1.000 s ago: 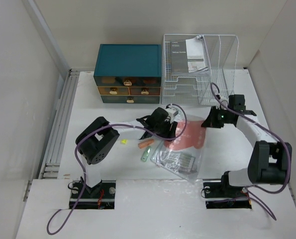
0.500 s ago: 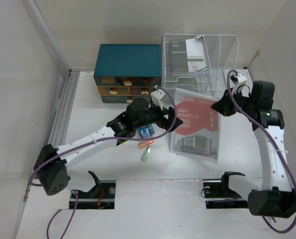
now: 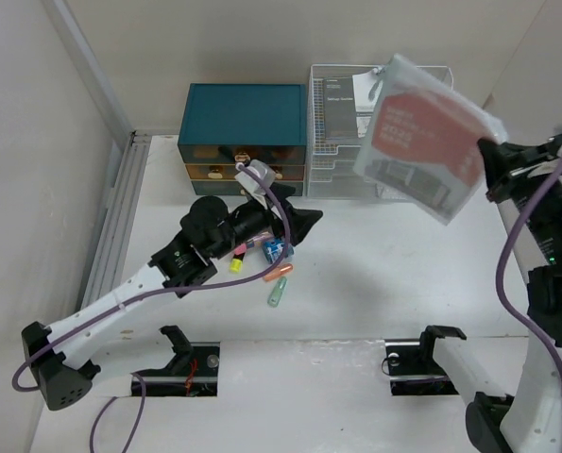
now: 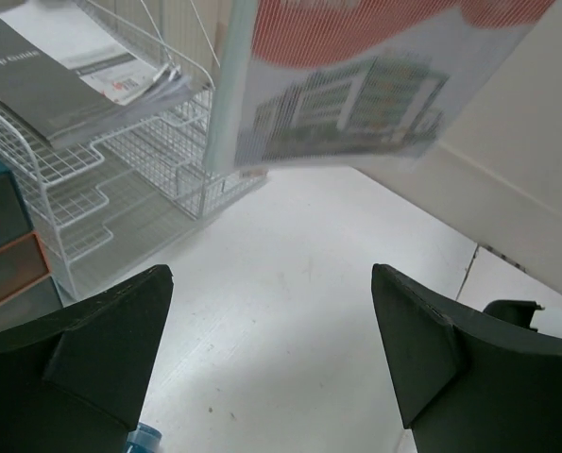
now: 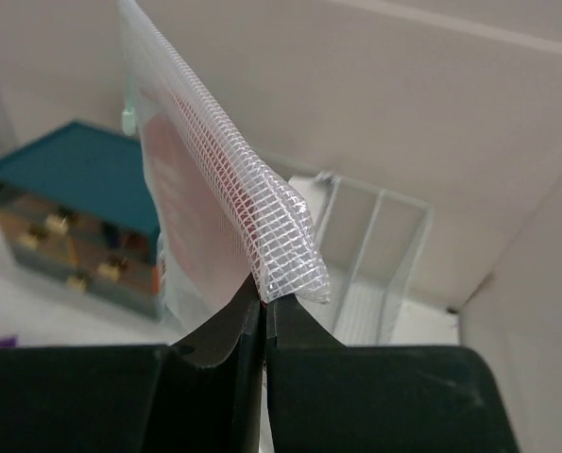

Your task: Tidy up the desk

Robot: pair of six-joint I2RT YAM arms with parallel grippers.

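Where the markers (image 3: 279, 277) lie, tabletop (image 3: 403, 274): flat, white, two front slots.
Left claw (image 4: 271, 276): spread wide, empty.
Right claw (image 5: 262, 307): clamped on mesh pouch (image 5: 214, 189).

Left end effector (image 3: 295, 222) raised, jaws wide apart; right end effector (image 3: 489, 156) high, jaws pinched tight.

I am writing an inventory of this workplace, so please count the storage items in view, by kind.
teal drawer chest: 1
white wire rack: 1
mesh pouch, held in the air by the right pincer: 1
Total: 3
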